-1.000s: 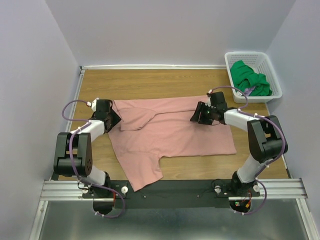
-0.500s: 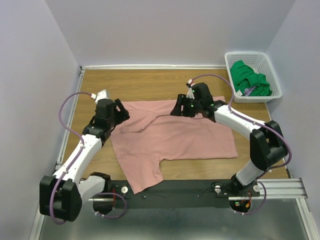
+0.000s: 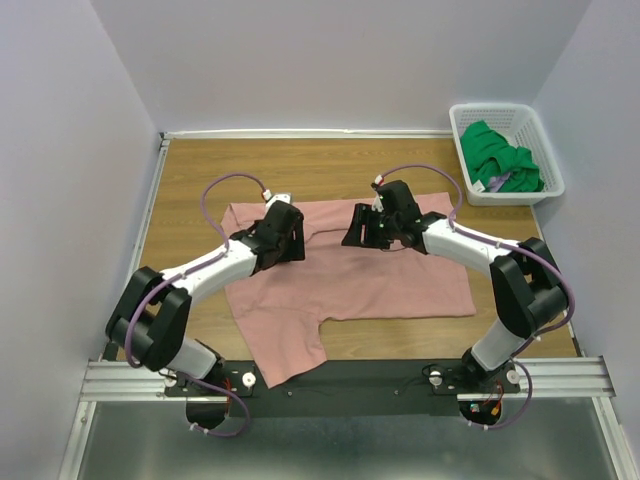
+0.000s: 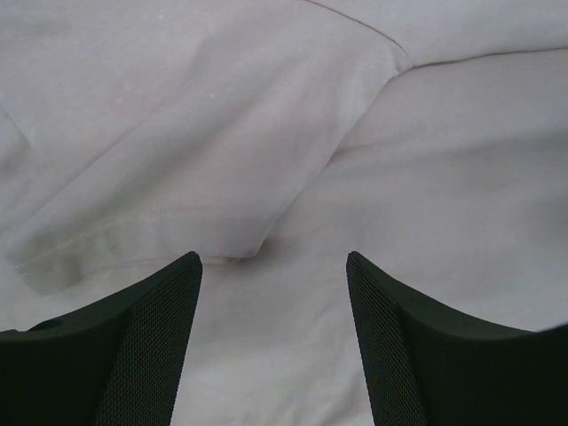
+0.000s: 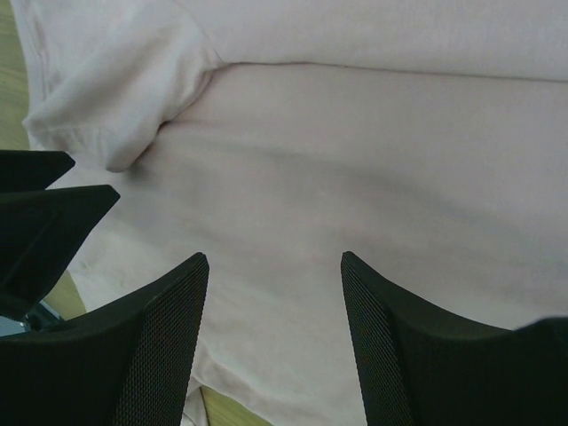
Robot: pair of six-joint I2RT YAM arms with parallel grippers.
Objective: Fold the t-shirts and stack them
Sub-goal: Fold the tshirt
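The dusty-pink t-shirt (image 3: 380,275) lies spread on the wooden table, with one sleeve folded in over its body (image 4: 177,160) and its lower left part reaching the near edge. My left gripper (image 3: 292,238) hovers open over the shirt's upper left area, nothing between its fingers (image 4: 273,266). My right gripper (image 3: 353,232) is open too, low over the upper middle of the shirt (image 5: 275,262), facing the left one across a short gap. The bright green t-shirt (image 3: 503,157) sits bunched in the basket.
The white lattice basket (image 3: 521,114) stands at the table's back right corner. In the right wrist view the left gripper's black fingers (image 5: 44,226) show at the left edge. Bare wood (image 3: 300,165) lies behind the shirt, grey walls on three sides.
The left arm swung from the shirt's left edge rightward over the cloth. The right gripper moved left toward the shirt's upper middle. The two grippers now stand close together.
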